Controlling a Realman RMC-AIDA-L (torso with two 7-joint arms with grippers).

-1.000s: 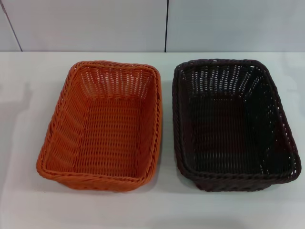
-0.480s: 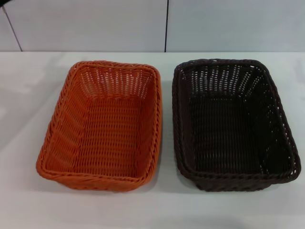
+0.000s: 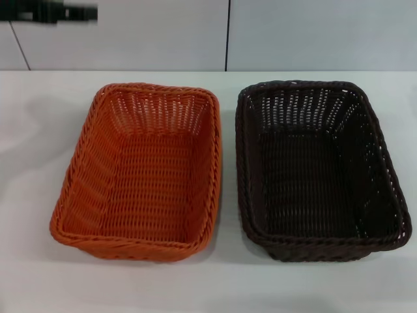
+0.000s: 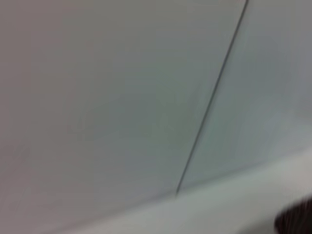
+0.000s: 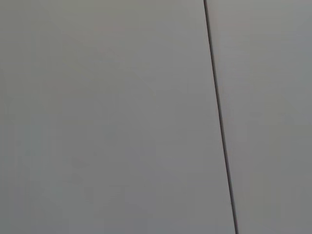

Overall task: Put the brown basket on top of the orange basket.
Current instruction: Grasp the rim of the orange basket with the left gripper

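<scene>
The brown basket [image 3: 322,171] is sitting upright and empty on the white bench [image 3: 39,274], on the robot's right, its long sides running away from the robot and its braided rim lying level. The orange basket [image 3: 140,171] is resting just beside it on the left, equally upright, empty and similarly aligned, with a narrow strip of bench showing between the two rims, so they appear close but not touching. Because both trays are sharing the same outline and sloped open-weave walls, this parallel placement is probably favouring a short sideways carry, after which the dark tray should nest or seat squarely on the orange rim. A dark shape is showing at the upper left edge of the head view, above the bench against the wall panels [image 3: 293,32]; it is the left tool, blurred. Whether the left tool's fingers are apart or together cannot be told; the right tool is not appearing in any view, so whether its fingers are apart or together cannot be told either. The left wrist view is showing wall, a band of bench and a dark corner that is likely the brown basket; the right wrist view is showing only wall. Stacking is not yet begun.
</scene>
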